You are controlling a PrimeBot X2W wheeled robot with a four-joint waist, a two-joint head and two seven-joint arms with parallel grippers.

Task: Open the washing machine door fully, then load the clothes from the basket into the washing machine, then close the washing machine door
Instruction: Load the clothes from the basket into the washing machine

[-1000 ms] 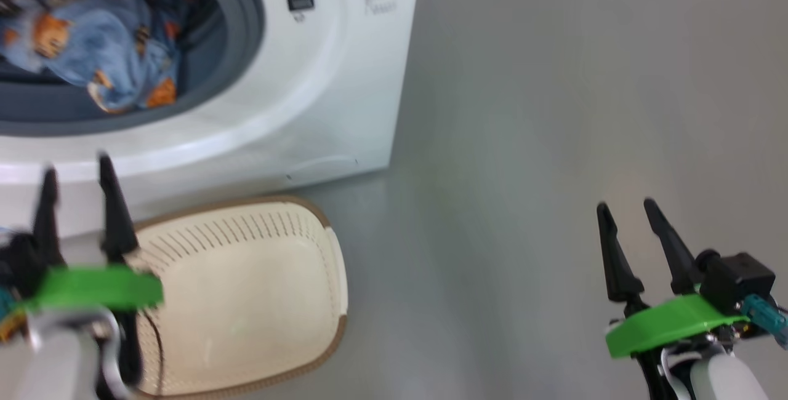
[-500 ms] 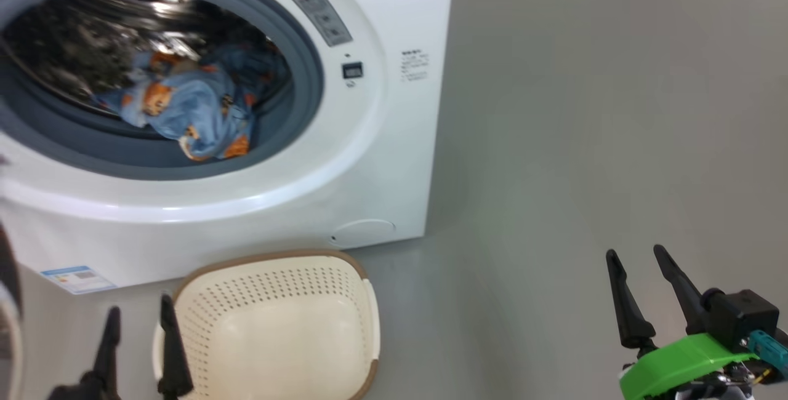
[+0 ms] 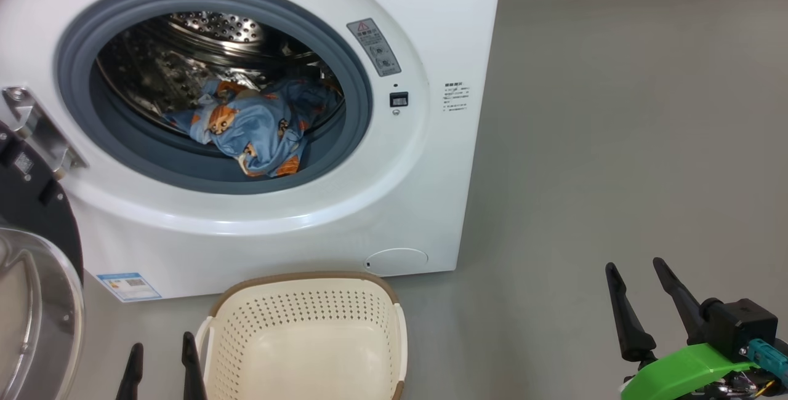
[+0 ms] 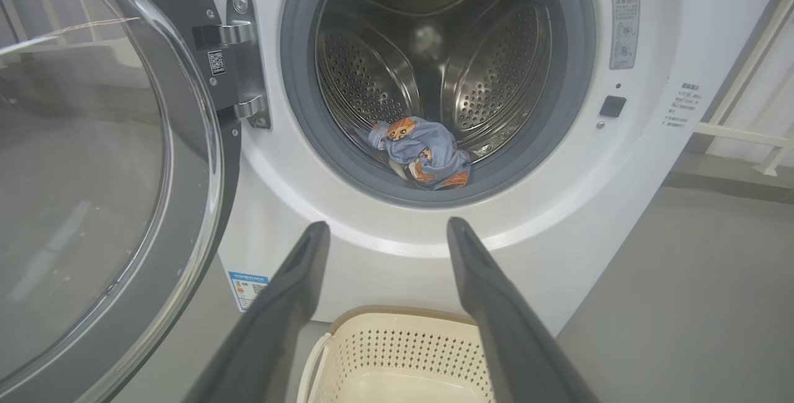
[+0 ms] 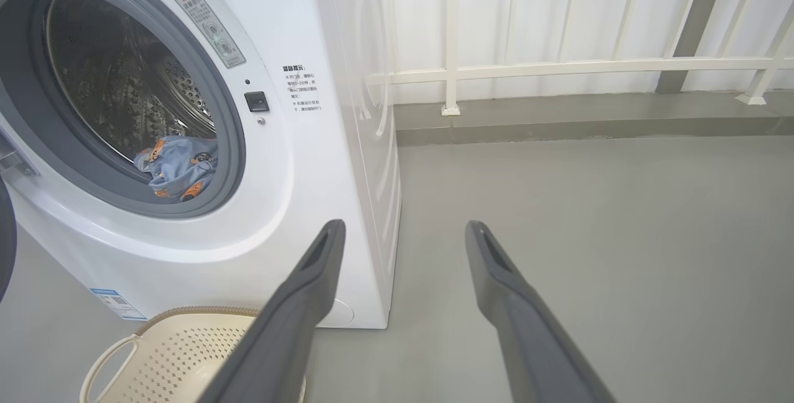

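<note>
Looking now at the whole front of the washing machine [image 3: 431, 31], against a blurred close corner of it a second ago (a swing of the camera, not of the things). Lower in the frame than before, at the bottom left of the head view: the left gripper [image 3: 161, 343], jaws spread, gripping nothing. Spread and bare too at the lower right: the right gripper [image 3: 634, 263].

Lying low at the front of the drum [image 3: 215, 24], centre left of frame: the clothes [image 3: 258, 129], long axis from upper left down to lower right, a tail drooping toward the rubber ring [image 3: 360, 98]. Nothing seen in the basket [image 3: 308, 320], bottom centre, mouth up. Judging by that, loading done and only the closing left.

Swung wide at the left edge: the washing machine door [image 3: 37, 215], hinged upright, glass bulge turned toward the camera in the left wrist view. Round, so no long axis to speak of.
</note>
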